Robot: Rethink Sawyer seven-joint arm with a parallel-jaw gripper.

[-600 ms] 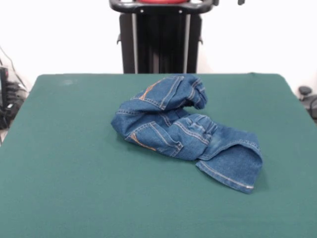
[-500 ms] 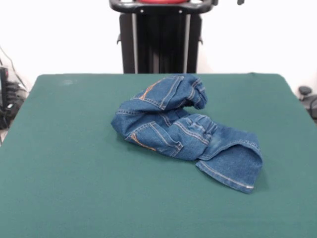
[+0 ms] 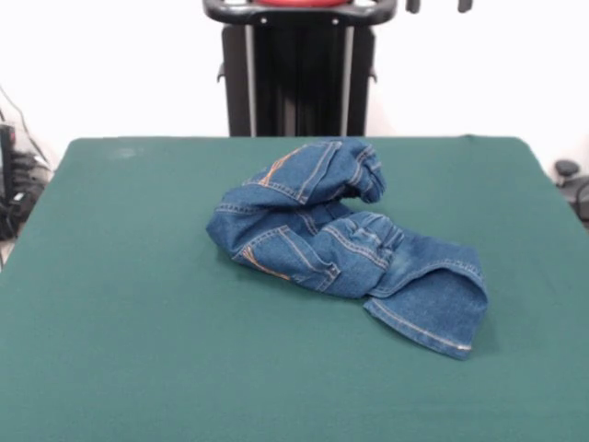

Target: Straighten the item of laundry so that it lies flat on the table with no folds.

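The jeans (image 3: 340, 239) lie crumpled in a heap a little right of the middle of the green table (image 3: 120, 304). The waist part with orange-stitched back pockets is bunched and folded over on the left. One hemmed leg end sticks out towards the front right and another is rolled up at the back. Only the two tips of my gripper (image 3: 439, 5) show at the top edge, high above and behind the jeans. The tips stand apart with nothing between them.
The robot's black pedestal (image 3: 296, 74) stands behind the table's far edge. Cables and dark gear (image 3: 14, 184) sit off the left side, and a dark object (image 3: 571, 180) sits off the right side.
Two gripper tips showed at the top edge before; now they show slightly further right, still spread apart. The jeans have not moved.
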